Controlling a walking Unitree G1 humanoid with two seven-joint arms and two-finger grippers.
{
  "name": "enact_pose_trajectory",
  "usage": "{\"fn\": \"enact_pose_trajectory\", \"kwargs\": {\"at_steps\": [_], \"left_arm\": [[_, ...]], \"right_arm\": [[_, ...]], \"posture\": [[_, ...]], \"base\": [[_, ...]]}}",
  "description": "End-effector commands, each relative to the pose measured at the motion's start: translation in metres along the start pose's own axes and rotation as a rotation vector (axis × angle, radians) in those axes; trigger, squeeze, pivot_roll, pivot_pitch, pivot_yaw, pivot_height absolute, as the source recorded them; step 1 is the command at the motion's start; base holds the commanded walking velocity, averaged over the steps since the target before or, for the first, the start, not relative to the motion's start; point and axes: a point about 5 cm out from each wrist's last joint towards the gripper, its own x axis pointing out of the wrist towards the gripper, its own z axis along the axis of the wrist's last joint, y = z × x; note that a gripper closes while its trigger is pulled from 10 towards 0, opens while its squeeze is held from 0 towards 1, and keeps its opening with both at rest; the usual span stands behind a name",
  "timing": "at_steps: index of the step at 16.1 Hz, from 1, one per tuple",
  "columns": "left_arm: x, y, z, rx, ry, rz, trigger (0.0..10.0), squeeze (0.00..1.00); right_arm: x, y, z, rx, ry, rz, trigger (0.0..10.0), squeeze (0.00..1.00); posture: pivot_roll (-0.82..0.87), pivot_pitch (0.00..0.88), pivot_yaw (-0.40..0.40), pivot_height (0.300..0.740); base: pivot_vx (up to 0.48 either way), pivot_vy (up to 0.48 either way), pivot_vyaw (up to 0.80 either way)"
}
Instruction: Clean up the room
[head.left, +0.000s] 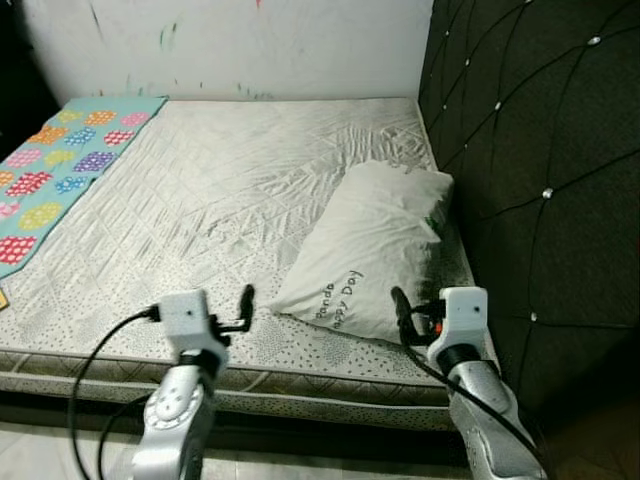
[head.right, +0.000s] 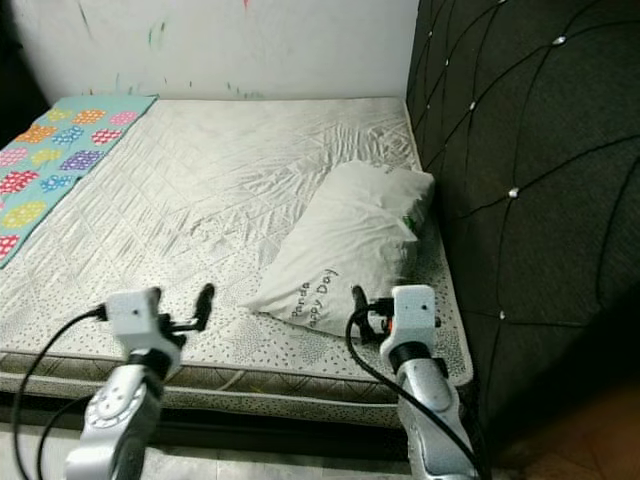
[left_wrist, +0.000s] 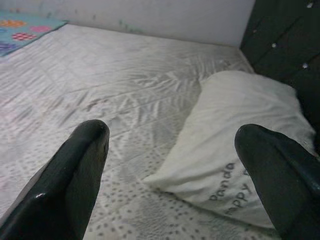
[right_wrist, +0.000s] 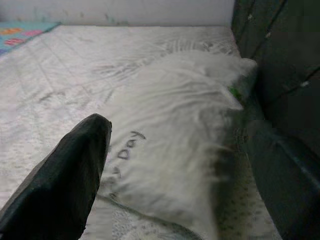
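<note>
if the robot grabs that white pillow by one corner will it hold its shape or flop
The pillow looks soft and creased, so it would likely sag from a single pinch. It seems plump and light for its bulk. Pushed, it should slide across the mattress rather than roll.

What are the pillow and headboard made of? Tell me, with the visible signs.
Pillow: soft white woven fabric, probably cotton, matte; it creases and sags. Headboard: dark padded upholstery, possibly faux leather or velvet, diamond-tufted with shiny studs.
</note>
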Motion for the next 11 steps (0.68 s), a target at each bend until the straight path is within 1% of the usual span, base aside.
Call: {"fn": "enact_pose_trajectory", "kwargs": {"at_steps": [1,3,4,5,6,8,9,11], "left_arm": [[-0.001,0.005,-0.001,0.012,0.003,0.016,10.0,0.00],[0.000,0.010,0.005,0.036,-0.018,0.018,10.0,0.00],[-0.005,0.017,0.006,0.056,-0.019,0.012,10.0,0.00],[-0.019,0.034,0.004,0.084,0.003,0.026,10.0,0.00],[-0.027,0.043,0.002,0.093,0.018,0.041,10.0,0.00],[-0.039,0.055,-0.001,0.079,0.028,0.086,10.0,0.00],[-0.040,0.056,-0.003,0.073,0.030,0.090,10.0,0.00],[-0.034,0.049,-0.003,0.082,0.024,0.065,10.0,0.00]], "right_arm": [[0.003,-0.001,0.007,-0.028,-0.030,-0.029,10.0,0.00],[0.005,-0.008,0.011,-0.040,-0.038,-0.047,10.0,0.00],[0.003,-0.013,0.016,-0.058,-0.054,-0.041,10.0,0.00],[-0.005,-0.024,0.015,-0.068,-0.049,-0.031,10.0,0.00],[-0.011,-0.030,0.014,-0.066,-0.042,-0.024,10.0,0.00],[-0.019,-0.037,0.012,-0.076,-0.033,-0.016,10.0,0.00],[-0.021,-0.037,0.011,-0.076,-0.026,-0.014,10.0,0.00],[-0.018,-0.028,0.011,-0.069,-0.025,0.000,10.0,0.00]], "posture": [[-0.10,0.000,0.054,0.740],[-0.09,0.000,0.055,0.740],[-0.10,0.000,0.058,0.740],[-0.10,0.000,0.059,0.740],[-0.10,0.000,0.057,0.740],[-0.10,0.000,0.052,0.740],[-0.10,0.000,0.050,0.740],[-0.11,0.000,0.047,0.740]], "base": [[0.000,0.000,0.00],[0.000,0.000,0.00],[0.000,0.000,0.00],[0.000,0.000,0.00],[0.000,0.000,0.00],[0.000,0.000,0.00],[0.000,0.000,0.00],[0.000,0.000,0.00]]}}
